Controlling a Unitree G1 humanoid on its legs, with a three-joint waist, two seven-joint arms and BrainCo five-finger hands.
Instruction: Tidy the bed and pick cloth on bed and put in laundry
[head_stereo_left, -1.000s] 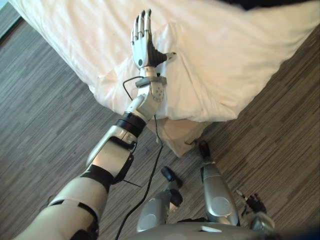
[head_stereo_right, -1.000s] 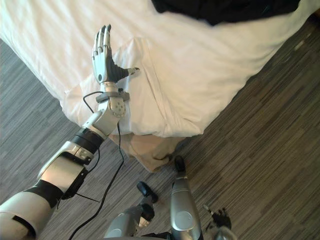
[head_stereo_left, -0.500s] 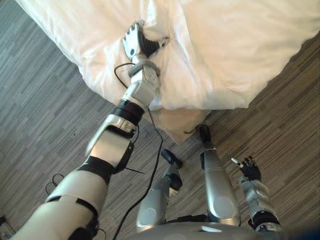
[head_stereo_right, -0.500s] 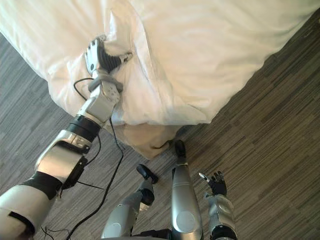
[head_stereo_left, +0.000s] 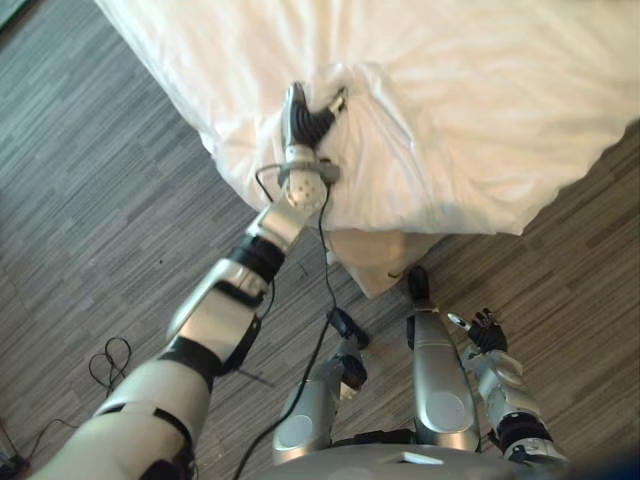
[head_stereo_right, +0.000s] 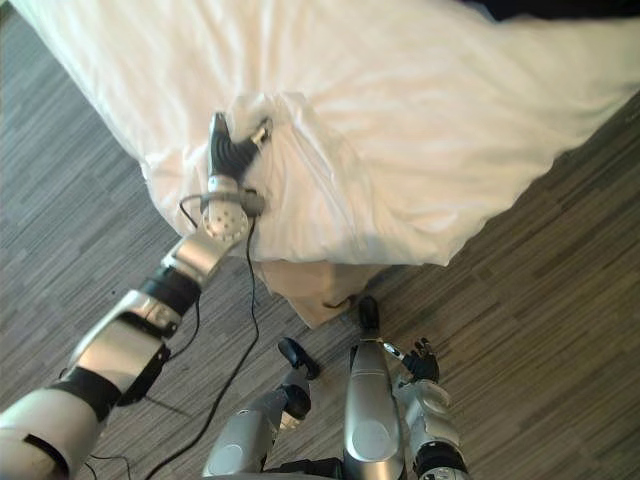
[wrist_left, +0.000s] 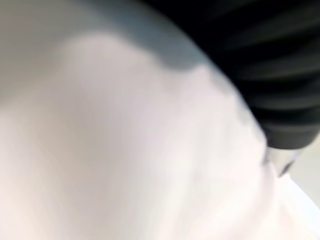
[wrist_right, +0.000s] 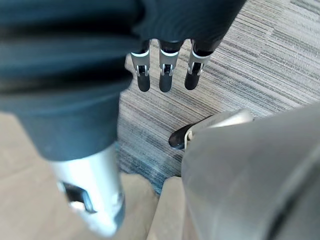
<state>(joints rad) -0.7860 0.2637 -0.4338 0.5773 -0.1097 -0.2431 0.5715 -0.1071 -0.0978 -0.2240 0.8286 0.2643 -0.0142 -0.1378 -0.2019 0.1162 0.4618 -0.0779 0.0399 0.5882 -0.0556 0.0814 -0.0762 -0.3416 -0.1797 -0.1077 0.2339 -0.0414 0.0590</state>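
Note:
A white duvet (head_stereo_left: 470, 110) covers the bed, whose corner points toward me. My left hand (head_stereo_left: 305, 120) lies on the duvet close to that corner. Its fingers are curled into the cloth and its thumb sticks out to the side. A raised bunch of duvet (head_stereo_left: 355, 85) stands up right beside the hand. In the left wrist view the white cloth (wrist_left: 125, 150) sits tight against the dark cover. My right hand (head_stereo_left: 485, 330) hangs low over the floor by my right side, with straight fingers (wrist_right: 165, 75) and nothing in it. A dark cloth (head_stereo_right: 560, 8) lies on the bed at the far right edge.
Under the duvet's corner a tan bed base (head_stereo_left: 375, 255) pokes out toward me. Grey striped wood floor (head_stereo_left: 100, 200) runs along the bed's left side and also on the right (head_stereo_left: 590, 270).
My left hand's fingers went from straight to curled into the duvet, and cloth has bunched up beside it. The camera shifted. My right hand has come further into view low on the right.

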